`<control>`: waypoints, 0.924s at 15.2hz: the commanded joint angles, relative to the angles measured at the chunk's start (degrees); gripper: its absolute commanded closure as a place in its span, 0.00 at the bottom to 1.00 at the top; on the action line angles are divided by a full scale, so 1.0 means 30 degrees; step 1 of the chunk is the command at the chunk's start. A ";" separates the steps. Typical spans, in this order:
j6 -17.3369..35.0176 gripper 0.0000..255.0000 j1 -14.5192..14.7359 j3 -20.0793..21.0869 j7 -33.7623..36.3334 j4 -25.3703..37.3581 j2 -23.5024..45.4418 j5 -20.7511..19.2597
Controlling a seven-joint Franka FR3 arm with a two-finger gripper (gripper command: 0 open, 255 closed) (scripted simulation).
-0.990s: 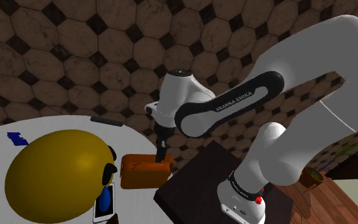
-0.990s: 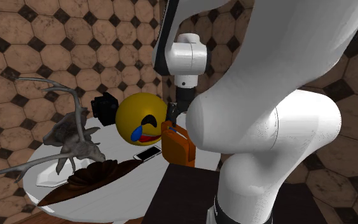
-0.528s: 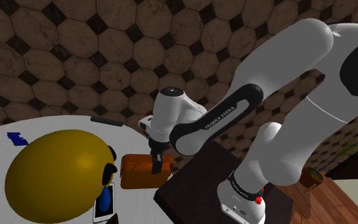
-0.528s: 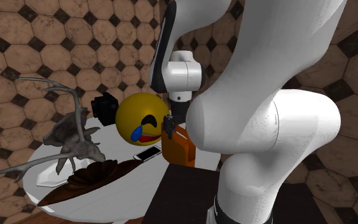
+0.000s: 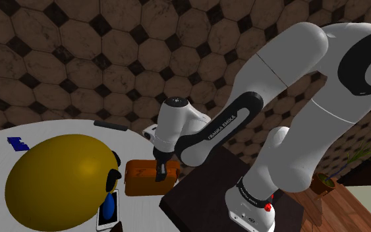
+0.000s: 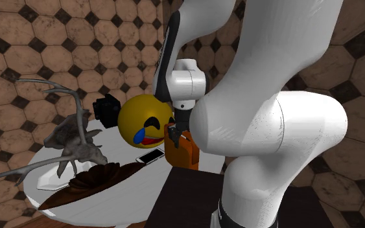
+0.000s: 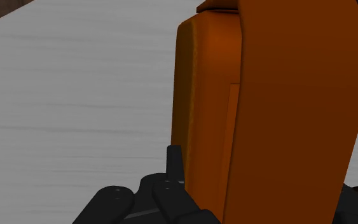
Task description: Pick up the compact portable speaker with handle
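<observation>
Speaker (image 5: pixel 144 178), an orange box-shaped thing, sits at the right edge of the round white table (image 5: pixel 58 126) in the shoulder view, close to the dark stand (image 5: pixel 203 194) that carries the arm. The black gripper (image 5: pixel 160 174) is down at the speaker's top, towards its right end, with the white wrist bent over just above it. From where I stand I cannot tell whether the grip has closed on it: in the wrist view the orange body (image 7: pixel 285 108) is pressed right up against the hand and hides one side.

Just left of the speaker lies a big yellow ball (image 5: pixel 58 181), which the second exterior view shows with a crying face. A smartphone (image 5: pixel 109 209) lies flat on the near side, between ball and speaker. Farther left in the second exterior view stands a grey antlered sculpture (image 6: pixel 70 139). A small blue object (image 5: pixel 17 142) rests at the table's far left in the shoulder view.
</observation>
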 commanded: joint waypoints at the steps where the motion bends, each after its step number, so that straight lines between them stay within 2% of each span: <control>1: 0.0017 1.00 0.0003 0.0005 0.0003 -0.0009 0.0032 -0.0004; 7: 0.0058 1.00 -0.0012 -0.0008 -0.0003 -0.0006 0.0078 -0.0027; 14: -0.2340 1.00 0.0174 -0.0108 -0.0480 0.0175 -0.2176 0.0707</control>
